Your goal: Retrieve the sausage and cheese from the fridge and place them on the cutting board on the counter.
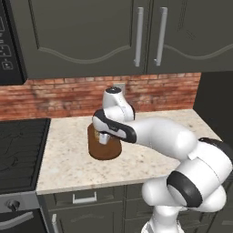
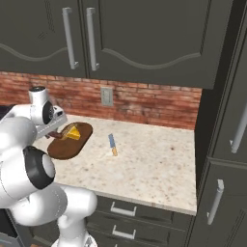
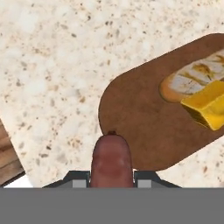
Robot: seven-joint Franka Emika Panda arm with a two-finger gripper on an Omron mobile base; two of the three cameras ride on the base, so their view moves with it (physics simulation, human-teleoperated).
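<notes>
The cutting board (image 3: 144, 131) is lying on the surface (image 2: 154, 164), carrying the cheese (image 3: 208, 107) at three o'clock in the hand view, touching a tan bread-like oblong (image 3: 192, 81). The gripper (image 3: 111, 175) is clamping the sausage (image 3: 111, 159) over the board's six o'clock edge. The right base view is adding a small knife (image 2: 112, 144) lying beside the board.

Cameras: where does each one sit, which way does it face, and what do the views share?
Left base view: behind the arm's left, facing the beige speckled counter; the white arm crosses from lower right.
Right base view: behind its right, facing the dark brown oval cutting board and yellow cheese wedge; arm at lower left.
Hand view: on the hand, looking down past the end effector holding the reddish-brown sausage.
Shared: board and counter.
</notes>
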